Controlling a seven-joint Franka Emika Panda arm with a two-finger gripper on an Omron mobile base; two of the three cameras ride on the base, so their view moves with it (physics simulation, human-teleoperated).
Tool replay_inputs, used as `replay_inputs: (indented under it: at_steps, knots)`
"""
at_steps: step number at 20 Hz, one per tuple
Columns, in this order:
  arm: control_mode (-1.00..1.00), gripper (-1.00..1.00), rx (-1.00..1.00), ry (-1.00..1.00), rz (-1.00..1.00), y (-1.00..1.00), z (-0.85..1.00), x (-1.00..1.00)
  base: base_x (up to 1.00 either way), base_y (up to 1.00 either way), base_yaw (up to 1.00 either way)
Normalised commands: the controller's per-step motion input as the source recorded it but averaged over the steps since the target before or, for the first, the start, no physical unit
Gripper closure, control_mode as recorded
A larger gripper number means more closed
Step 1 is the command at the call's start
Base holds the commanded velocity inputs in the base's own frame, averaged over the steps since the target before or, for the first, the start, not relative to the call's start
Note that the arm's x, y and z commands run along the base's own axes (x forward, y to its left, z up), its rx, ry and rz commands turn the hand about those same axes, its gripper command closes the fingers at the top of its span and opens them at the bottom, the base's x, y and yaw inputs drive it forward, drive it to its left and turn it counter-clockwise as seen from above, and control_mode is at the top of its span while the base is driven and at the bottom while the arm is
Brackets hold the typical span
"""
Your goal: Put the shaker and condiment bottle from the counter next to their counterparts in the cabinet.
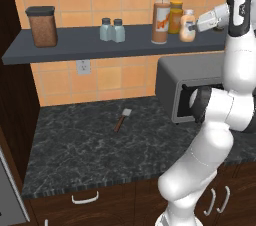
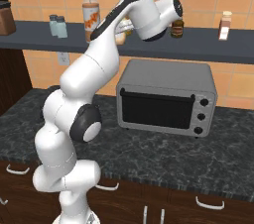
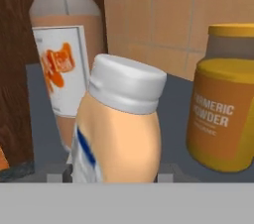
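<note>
Condiment bottle [image 1: 187, 26], peach-orange with white cap, stands on the cabinet [image 1: 75, 45] shelf board around its middle, just beside the mustard-yellow bottle [image 1: 175, 17] and near the tall pourer bottle [image 1: 161, 16]. In the hand view the condiment bottle [image 3: 121, 129] sits close up between the finger tips, leaning slightly, with the mustard-yellow bottle [image 3: 225, 104] to one side and the pourer bottle [image 3: 59, 64] on the other. The pincer [image 1: 196, 26] is at the bottle, arm reaching in from the right; cannot tell whether the jaws clamp the bottle or stand just off it.

Two pale blue-grey shakers [image 1: 112, 30] stand touching side by side on the shelf, in its left part, well apart from the bottles. A brown-filled canister [image 1: 42, 26] sits near the shelf's left end.

On the surface [image 1: 75, 145], a small spatula-like tool [image 1: 122, 119] lies near the back edge. Grey toaster oven [image 2: 166, 98] sits at the back of the surface under the shelf. In the right base view a small dark jar [image 2: 177, 28] and a brown-and-white bottle [image 2: 225, 25] stand further right along the shelf.
</note>
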Motion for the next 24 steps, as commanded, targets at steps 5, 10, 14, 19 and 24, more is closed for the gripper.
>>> replay_inputs:
  at_steps: [5,10,14,19,24]
  knots:
    - [-1.0,1.0,0.0,0.0,0.0,0.17,0.0,0.37,0.0,0.0,0.0]
    - [-1.0,1.0,0.0,0.0,0.0,0.14,0.0,0.22,0.0,0.0,0.0]
    - [-1.0,1.0,0.0,-0.02,0.0,0.13,-0.01,0.05,0.0,0.0,0.0]
    - [-1.0,1.0,-0.04,-0.11,0.0,0.24,-0.21,0.0,0.0,0.0,0.0]
    - [-1.0,1.0,-0.08,-0.19,0.0,0.18,-0.43,-0.05,0.0,0.0,0.0]
